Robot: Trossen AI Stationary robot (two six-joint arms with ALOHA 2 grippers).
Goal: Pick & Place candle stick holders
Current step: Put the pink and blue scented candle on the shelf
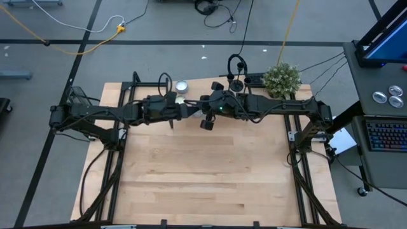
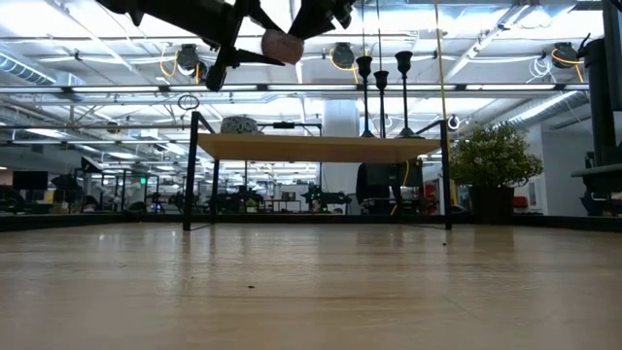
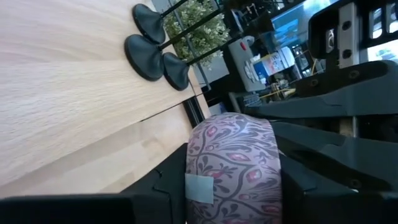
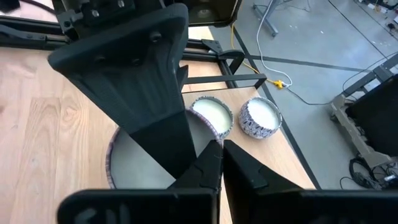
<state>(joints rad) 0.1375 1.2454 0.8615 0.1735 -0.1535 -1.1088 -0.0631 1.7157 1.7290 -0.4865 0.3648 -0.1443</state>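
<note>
both arms meet in the air over the table's far middle, the left gripper (image 3: 233,186) clasping a patterned candle tin (image 3: 235,165), right gripper (image 4: 217,163) clenched on its rim (handover should stay level), candle stick holders (image 3: 152,46) untouched beside the plant (image 1: 282,78).

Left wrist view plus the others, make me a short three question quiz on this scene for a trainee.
1. True or false: three black candle stick holders stand together on the table.
2. What sits between the fingers of the left gripper? A: a tealight. B: a patterned tin. C: a plant.
3. Going by the low view, is the patterned tin resting on the table or lifted off it?
Key: 1 true; 2 B; 3 lifted.
</note>
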